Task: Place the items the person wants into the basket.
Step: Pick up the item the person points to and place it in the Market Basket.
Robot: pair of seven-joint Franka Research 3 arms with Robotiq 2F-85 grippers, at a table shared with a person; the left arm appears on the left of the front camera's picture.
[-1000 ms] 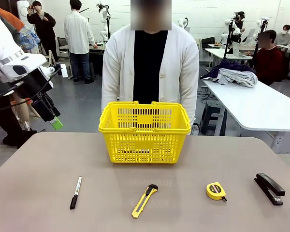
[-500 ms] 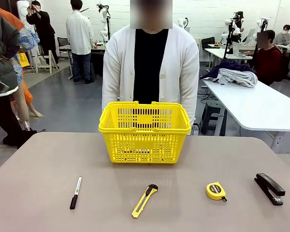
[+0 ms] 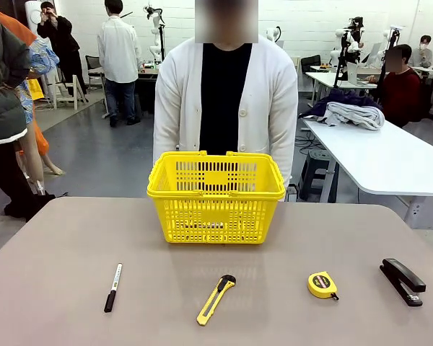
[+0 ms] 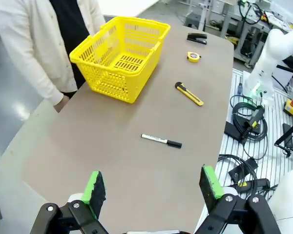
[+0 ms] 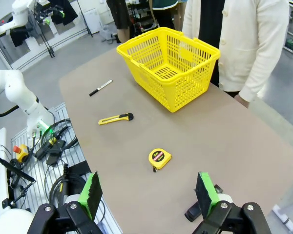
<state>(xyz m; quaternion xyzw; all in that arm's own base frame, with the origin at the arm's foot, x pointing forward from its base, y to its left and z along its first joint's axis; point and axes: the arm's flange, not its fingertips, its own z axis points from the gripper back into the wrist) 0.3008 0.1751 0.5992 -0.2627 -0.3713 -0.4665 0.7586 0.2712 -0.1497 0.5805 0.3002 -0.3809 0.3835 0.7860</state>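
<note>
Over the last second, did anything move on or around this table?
The left tool drew back from above the table's left edge, off to the robot's left; it hangs open, holding nothing. Nothing was taken or let go. The basket, marker, utility knife, tape measure, stapler and the person stayed put.
</note>
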